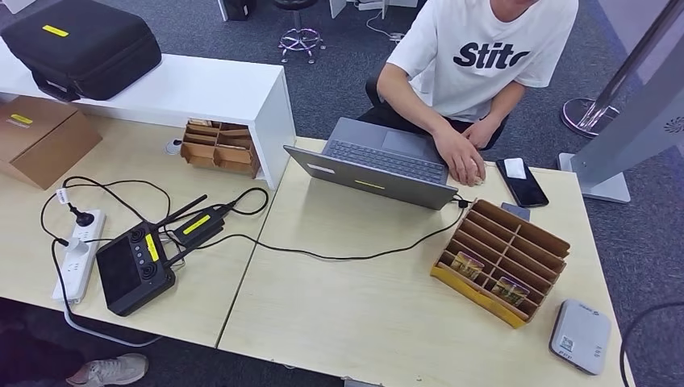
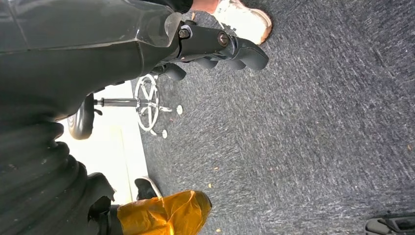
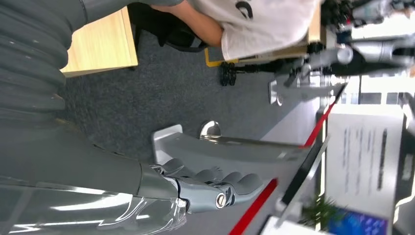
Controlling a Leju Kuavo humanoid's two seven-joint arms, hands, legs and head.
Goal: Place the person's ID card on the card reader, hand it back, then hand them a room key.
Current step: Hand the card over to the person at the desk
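Bright, even light; partly blurred right wrist view

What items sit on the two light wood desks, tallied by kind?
Cardboard divider trays: 2
Laptop: 1
Phone: 1
Card reader: 1
Power strip: 1
Black handheld controller: 1
Cardboard box: 1
Total: 8

Divided box (image 1: 504,260) lies between laptop (image 1: 379,164) and card reader (image 1: 581,336).

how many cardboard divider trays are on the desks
2. One tray sits on the near desk right of the laptop, holding two small items; the other sits beside the white shelf.
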